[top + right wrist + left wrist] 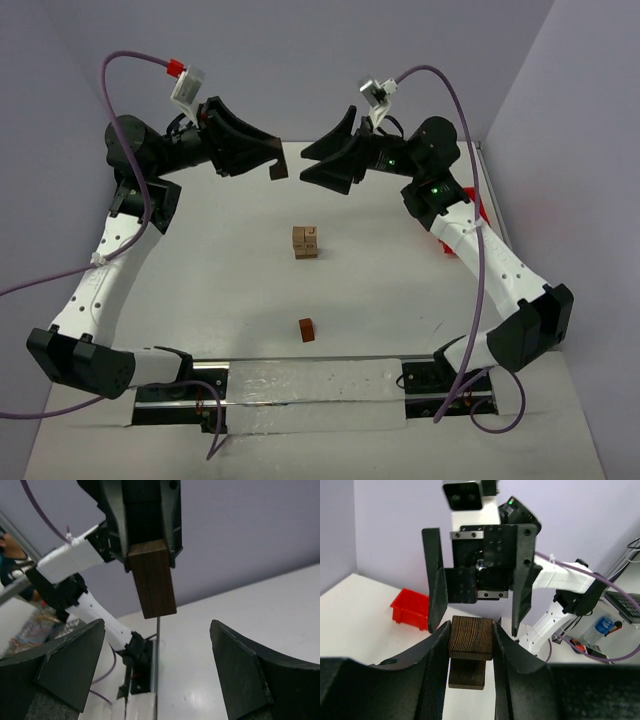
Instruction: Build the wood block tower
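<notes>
Your table (200, 290) is a plain white surface, matte, with lavender walls (330, 50) closing it in at the back and on the right. At the near edge a mounting rail (300, 385) carries both arm bases.

Just beyond the rail, near the middle of the table, you have a single reddish-brown block (306, 329) lying alone. Further in, well apart from it, the light tan cubes (306, 242) stand as a small stack, at least two layers high, resting on the table.

Above the far part of the table the two claws face each other, raised off the surface. Your left gripper (277, 166) is clamped on a dark brown block (471, 637), fingers pressed to its two sides, with the block's end sticking out past the fingertips. Your right gripper (306, 165) has its fingers spread wide, pointed at that block and clear of it.

Container: one red bin (410, 605) sits on the table at the far right, near the wall, partly hidden behind the right arm in the overhead view. Its inside is visible from the left wrist camera, and it looks empty.

Past the table's open side, the left wrist view shows blurred workshop clutter.
</notes>
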`<state>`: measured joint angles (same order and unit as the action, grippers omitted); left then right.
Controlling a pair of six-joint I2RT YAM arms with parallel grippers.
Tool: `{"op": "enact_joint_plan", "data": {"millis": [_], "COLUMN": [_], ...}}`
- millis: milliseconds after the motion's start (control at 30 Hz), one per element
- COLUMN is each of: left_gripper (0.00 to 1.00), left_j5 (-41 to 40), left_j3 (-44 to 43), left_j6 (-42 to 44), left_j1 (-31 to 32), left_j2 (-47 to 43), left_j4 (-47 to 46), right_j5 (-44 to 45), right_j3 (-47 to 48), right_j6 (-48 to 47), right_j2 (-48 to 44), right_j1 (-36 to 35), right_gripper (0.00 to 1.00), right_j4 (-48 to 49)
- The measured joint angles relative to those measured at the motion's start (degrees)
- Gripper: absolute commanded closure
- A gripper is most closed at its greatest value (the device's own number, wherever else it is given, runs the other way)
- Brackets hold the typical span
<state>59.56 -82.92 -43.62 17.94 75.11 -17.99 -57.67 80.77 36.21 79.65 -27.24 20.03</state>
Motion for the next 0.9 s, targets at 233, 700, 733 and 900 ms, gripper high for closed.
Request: {"op": "enact_joint_plan", "data": {"millis": [233,700,733,900], "left_gripper": [1.0,1.0,1.0,1.0], "left_j5": [-0.7,-3.0,-3.1,-3.8], "left_j3": [-0.4,-0.5,-0.5,-0.5], "left_j6": [-3.3,-7.3,-7.4,-8.4], "left_j1": [-0.5,-2.3,-2.3,-2.4], "left_j2": [-0.2,-0.1,-0.1,0.0], "left_j4": [-3.4,-4.2,-4.2,-4.2], "right_j5": [2.2,2.4,2.4,2.2], "right_j3": [1.7,4.8,5.1,5.7], "right_j6": [14.9,22.5,22.5,22.4], "right_j2": [5.5,9.6,9.7,10.3], "right_j1": [-0.2,-2.5,-2.7,-3.2], "right_gripper": [0.1,0.17,0.17,0.2], "right_j4": [13.1,20.6,20.8,20.8]}}
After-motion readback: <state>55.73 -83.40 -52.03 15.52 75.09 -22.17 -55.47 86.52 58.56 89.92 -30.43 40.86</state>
